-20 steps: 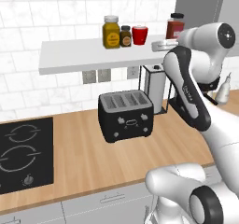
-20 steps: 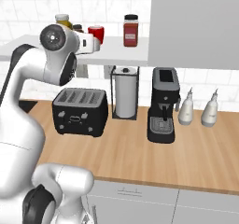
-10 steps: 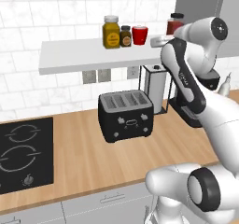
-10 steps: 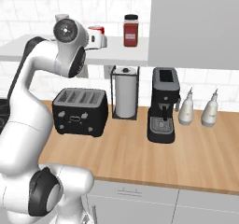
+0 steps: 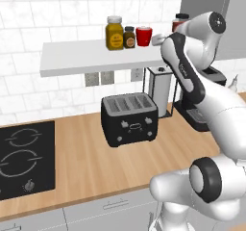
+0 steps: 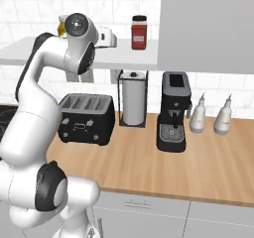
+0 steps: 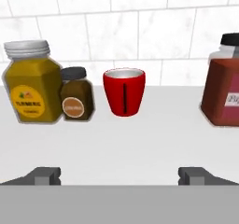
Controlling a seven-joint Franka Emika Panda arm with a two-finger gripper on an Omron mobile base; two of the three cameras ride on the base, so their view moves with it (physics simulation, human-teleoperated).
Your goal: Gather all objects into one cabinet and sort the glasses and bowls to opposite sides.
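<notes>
Since a second ago, the white arm has swung up and leftward toward the wall shelf, so the claw (image 7: 119, 175) now sits at shelf height, pointing at the tiled wall. Its jaws stand wide apart with nothing between them; in the hand view the two dark tips rise far apart at the bottom, over bare white shelf (image 7: 140, 143).

Straight ahead of the claw, toward the back of the shelf and clear of the tips, stands the bright red cup with a dark stripe down its front, upright, with a pale inside. From the left base view the same red cup (image 5: 143, 36) sits just left of the hand's end, not touched by it.

Left of the cup, just beside it, is a small brown spice jar with a dark lid (image 7: 76, 100), and touching or nearly touching that on its far side, a larger yellow turmeric jar with a silver lid (image 7: 31, 88). Right of the claw, well apart from the cup, a red spice jar with a black lid (image 7: 225, 85) stands at the edge of the hand view.

Below the claw, on the wooden counter (image 6: 144, 162), a black four-slot toaster (image 6: 86, 118) sits to the lower left, a white paper roll in a black wire holder (image 6: 132, 104) is under the shelf's end, and a black coffee machine (image 6: 173, 111) stands further right, with two white bottles (image 6: 199, 115) beyond it. Above those hangs the wall cabinet with a flat grey door (image 6: 208, 24), shut. A black hob (image 5: 21, 158) lies far left on the counter.
</notes>
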